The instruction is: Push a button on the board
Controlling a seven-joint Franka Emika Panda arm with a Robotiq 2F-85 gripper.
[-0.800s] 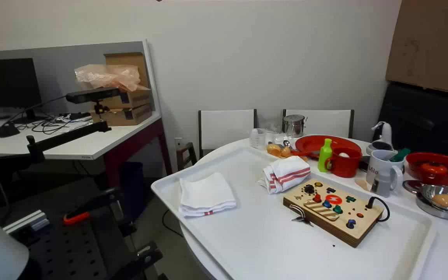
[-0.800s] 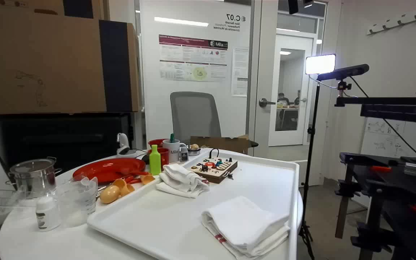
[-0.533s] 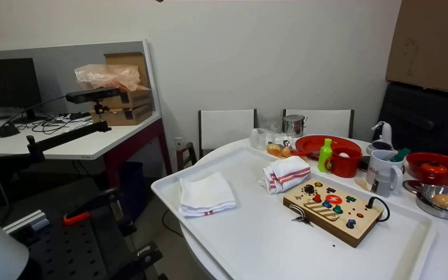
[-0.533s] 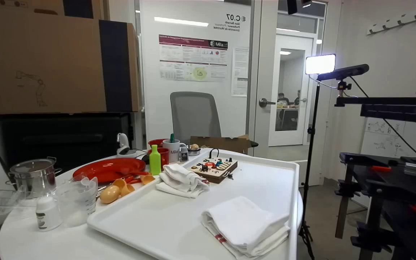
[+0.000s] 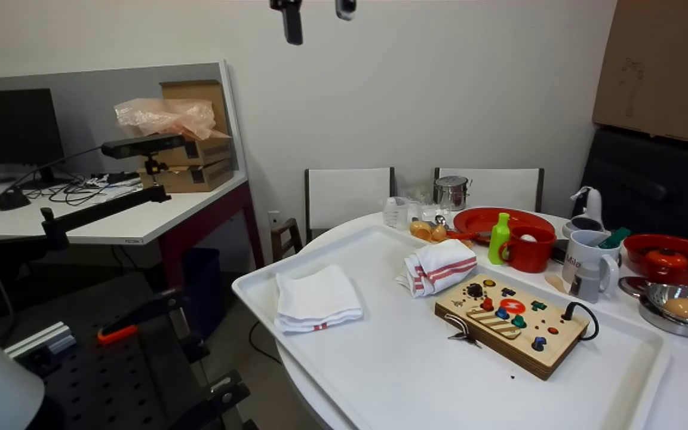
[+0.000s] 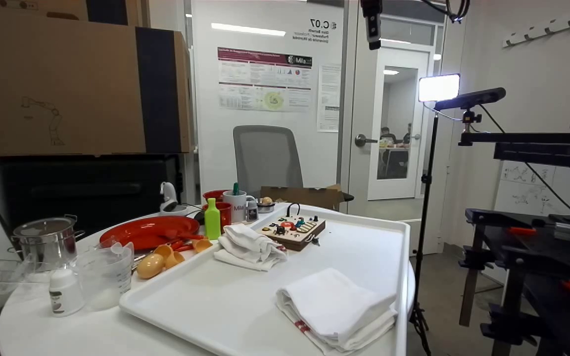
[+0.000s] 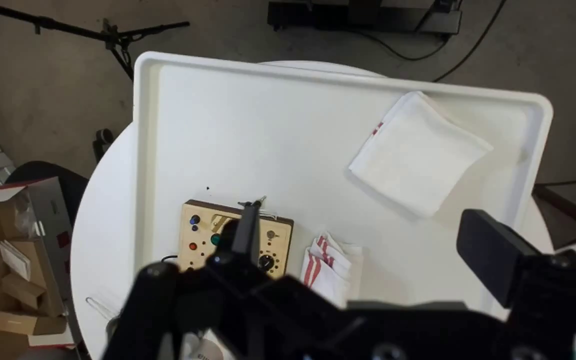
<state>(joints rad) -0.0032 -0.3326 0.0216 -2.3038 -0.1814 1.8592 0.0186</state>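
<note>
The light-wood board (image 5: pixel 526 339) lies flat on the right part of the white tray, with red, blue, green, yellow and dark buttons on top and a black cable at one end. It also shows in an exterior view (image 6: pixel 290 237) and, partly hidden behind one finger, in the wrist view (image 7: pixel 280 245). My gripper (image 5: pixel 319 27) hangs high above the tray at the top of an exterior view. A finger of the gripper (image 6: pixel 373 34) also shows at the top in an exterior view. In the wrist view the gripper (image 7: pixel 360 220) has its fingers wide apart with nothing between them.
The white tray (image 5: pixel 404 382) has a raised rim. A folded white cloth (image 5: pixel 318 298) and a crumpled red-striped cloth (image 5: pixel 439 269) lie on it. Behind stand a green bottle (image 5: pixel 500 239), red mug (image 5: pixel 529 254), white mug (image 5: pixel 589 257) and red plate (image 5: pixel 481 218).
My gripper has come down into sight at the top of both exterior views, where only a small tip or part of a finger showed before. The board and cloths have not moved.
</note>
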